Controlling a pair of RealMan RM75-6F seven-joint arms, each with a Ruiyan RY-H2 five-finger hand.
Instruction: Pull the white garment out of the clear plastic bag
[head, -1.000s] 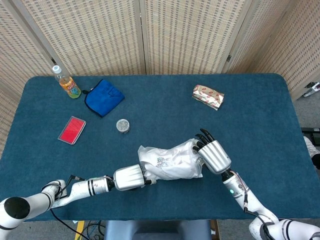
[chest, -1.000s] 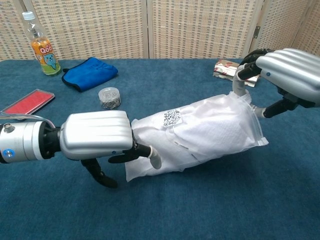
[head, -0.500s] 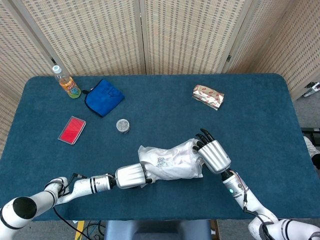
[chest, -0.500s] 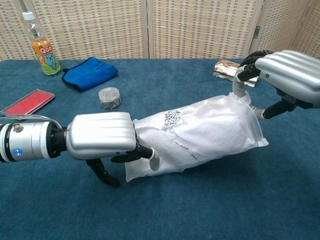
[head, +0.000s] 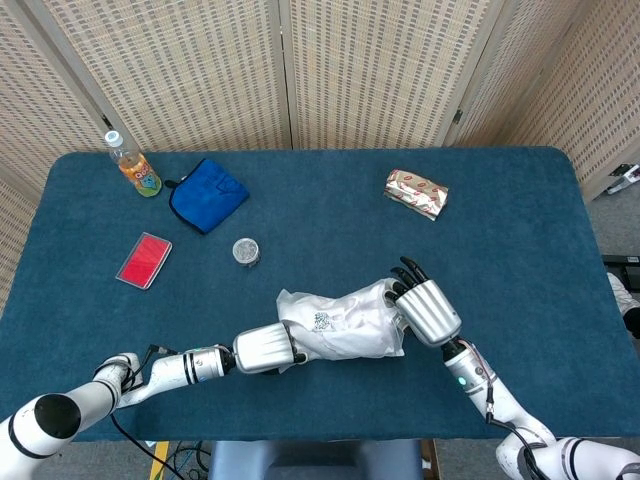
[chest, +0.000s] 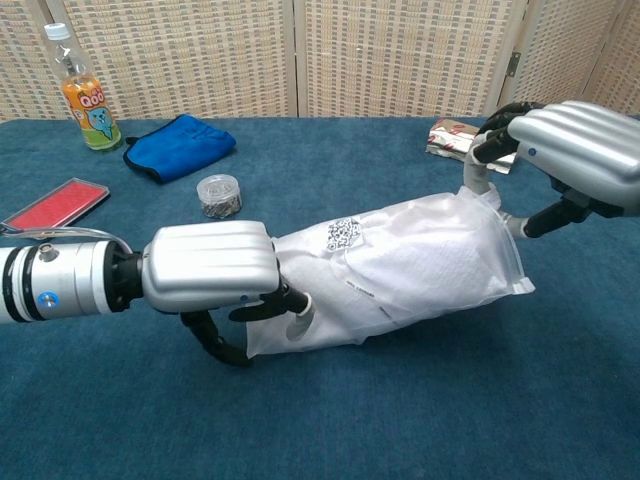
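While the left hand (chest: 210, 280) pinches one end of the clear plastic bag (chest: 400, 270) on the worktop (chest: 400, 420), the right hand (chest: 565, 150) grips the other end.

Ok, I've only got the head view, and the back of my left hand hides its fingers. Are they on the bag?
Observer: Yes. In the chest view the left hand has its fingers curled onto the near end of the clear plastic bag.
Operator: And the right one?
Observer: The right hand pinches the bag's far end, with one fingertip on its top corner and the thumb lower on the side.
Operator: Any garment out yet?
Observer: None that shows. The white garment fills the bag right up to the far seam.
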